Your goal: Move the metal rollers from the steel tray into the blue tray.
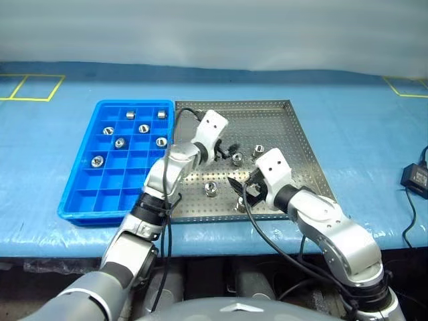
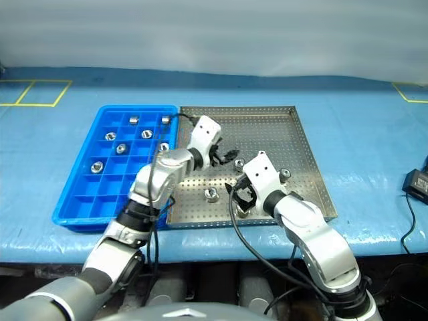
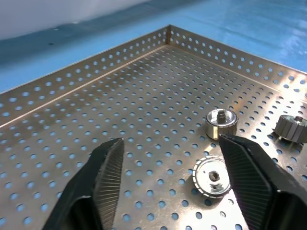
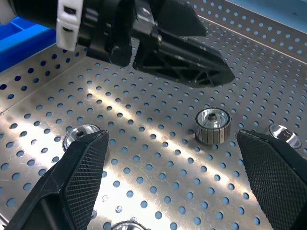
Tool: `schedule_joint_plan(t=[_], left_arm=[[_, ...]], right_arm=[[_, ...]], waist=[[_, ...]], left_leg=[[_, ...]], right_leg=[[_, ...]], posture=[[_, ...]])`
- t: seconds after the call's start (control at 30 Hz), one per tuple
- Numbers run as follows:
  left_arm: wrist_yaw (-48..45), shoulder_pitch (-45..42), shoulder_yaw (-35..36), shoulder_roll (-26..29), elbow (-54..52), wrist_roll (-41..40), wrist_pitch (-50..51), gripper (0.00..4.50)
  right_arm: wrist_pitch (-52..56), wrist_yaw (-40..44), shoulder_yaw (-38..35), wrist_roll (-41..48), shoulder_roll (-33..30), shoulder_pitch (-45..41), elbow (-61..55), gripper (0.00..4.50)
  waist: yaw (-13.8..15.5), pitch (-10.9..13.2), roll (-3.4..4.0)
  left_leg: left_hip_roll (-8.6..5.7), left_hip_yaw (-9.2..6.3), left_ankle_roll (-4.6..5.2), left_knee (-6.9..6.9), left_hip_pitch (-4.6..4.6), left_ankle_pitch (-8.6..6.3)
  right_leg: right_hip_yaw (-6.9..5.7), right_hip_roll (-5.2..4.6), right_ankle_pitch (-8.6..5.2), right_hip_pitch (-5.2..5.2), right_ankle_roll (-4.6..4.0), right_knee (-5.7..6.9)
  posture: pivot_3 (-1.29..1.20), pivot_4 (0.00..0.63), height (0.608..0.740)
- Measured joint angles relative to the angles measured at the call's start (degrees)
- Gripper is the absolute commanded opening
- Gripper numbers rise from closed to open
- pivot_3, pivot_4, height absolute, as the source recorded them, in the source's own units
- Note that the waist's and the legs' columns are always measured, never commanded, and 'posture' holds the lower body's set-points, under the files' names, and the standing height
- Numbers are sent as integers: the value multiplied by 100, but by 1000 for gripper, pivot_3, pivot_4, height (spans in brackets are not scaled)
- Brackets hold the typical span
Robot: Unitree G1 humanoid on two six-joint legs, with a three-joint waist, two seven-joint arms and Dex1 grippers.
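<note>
Roller (image 3: 212,176) just inside wide-spread left jaws.

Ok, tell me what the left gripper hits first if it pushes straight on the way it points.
Probably a metal roller lying just ahead by one finger of the open left gripper, on the steel tray floor; depth is uncertain.

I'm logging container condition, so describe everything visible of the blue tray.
The blue tray is bright blue, plastic-looking, rectangular, divided into a grid of small square compartments. It lies flat on the blue-covered table, its long side against the steel tray. Seven metal rollers sit in separate compartments toward its far end; the near compartments are empty. Neither gripper touches it.
</note>
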Motion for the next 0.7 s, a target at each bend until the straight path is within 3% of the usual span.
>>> schedule_joint_plan(t=[0.23, 0.53, 0.63, 0.7], left_arm=[[151, -401, -165, -357, 1480, 348, -838, 3613], [285, -870, 119, -751, 3093, 452, -1441, 3613], [242, -987, 164, -816, 3365, 471, -1510, 3009], [241, -1002, 176, -814, 3389, 489, -1508, 2364]], right_arm=[[128, -181, -366, -48, -14, 526, -419, 4500], [150, -376, -489, -73, 32, 751, -598, 4500], [150, -416, -491, -74, 58, 766, -601, 4500], [150, -437, -491, -74, 71, 766, -601, 4500]], waist=[[-164, 0, 0], [-312, 0, 1], [-320, -1, 1], [-322, -1, 2]], left_leg=[[3, 7, 8, 0, -7, -5], [1, 27, 24, 0, -8, -14], [2, 30, 28, 0, -8, -17], [2, 33, 29, 0, -7, -17]], right_leg=[[5, 2, 3, 1, 5, -26], [23, 2, 16, 2, 27, -47], [27, 1, 23, 3, 38, -51], [32, 1, 24, 3, 39, -51]], posture=[[-111, 150, 740], [-138, 150, 740], [-139, 150, 740], [-139, 150, 740]])
